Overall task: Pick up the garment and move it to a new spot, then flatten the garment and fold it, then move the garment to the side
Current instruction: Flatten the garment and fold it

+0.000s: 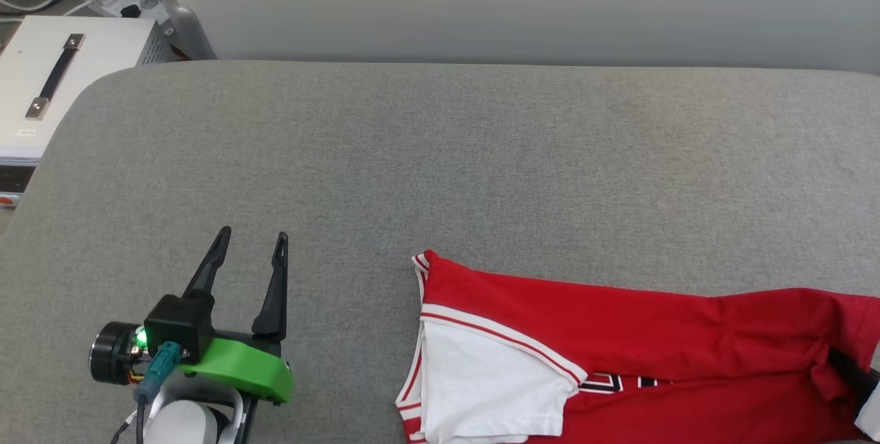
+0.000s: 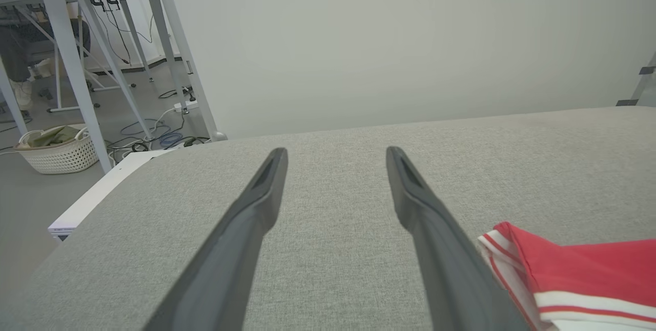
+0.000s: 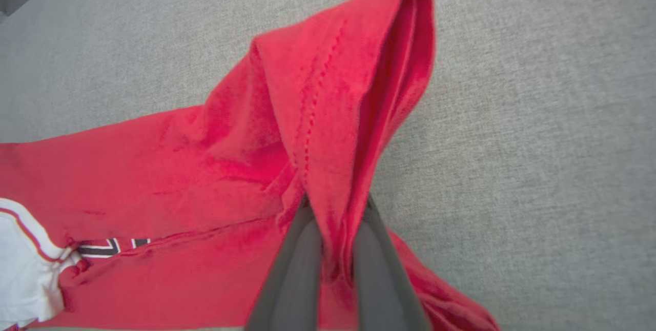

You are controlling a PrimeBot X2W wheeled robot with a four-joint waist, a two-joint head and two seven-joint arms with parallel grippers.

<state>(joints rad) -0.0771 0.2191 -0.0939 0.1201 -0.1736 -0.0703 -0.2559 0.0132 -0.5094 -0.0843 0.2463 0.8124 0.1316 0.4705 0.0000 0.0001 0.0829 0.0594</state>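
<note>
The garment (image 1: 619, 334), a red jersey with a white sleeve panel and striped trim, lies folded over on the grey padded surface (image 1: 440, 155) at the lower right of the head view. Its striped corner (image 2: 564, 274) shows at the lower right of the left wrist view. My right gripper (image 3: 335, 203) is shut on a raised fold of the garment's red cloth (image 3: 328, 116), which bunches up between its fingers; in the head view a dark finger (image 1: 849, 372) pokes from the cloth at the right edge. My left gripper (image 1: 251, 241) stands open over bare surface, left of the garment and apart from it.
A pale wall runs behind the surface's far edge. Off the left end stand a white box with a handle (image 1: 55, 86), cables, table legs (image 2: 77, 64) and a white basket (image 2: 59, 151) on the floor. Bare grey surface stretches beyond the garment.
</note>
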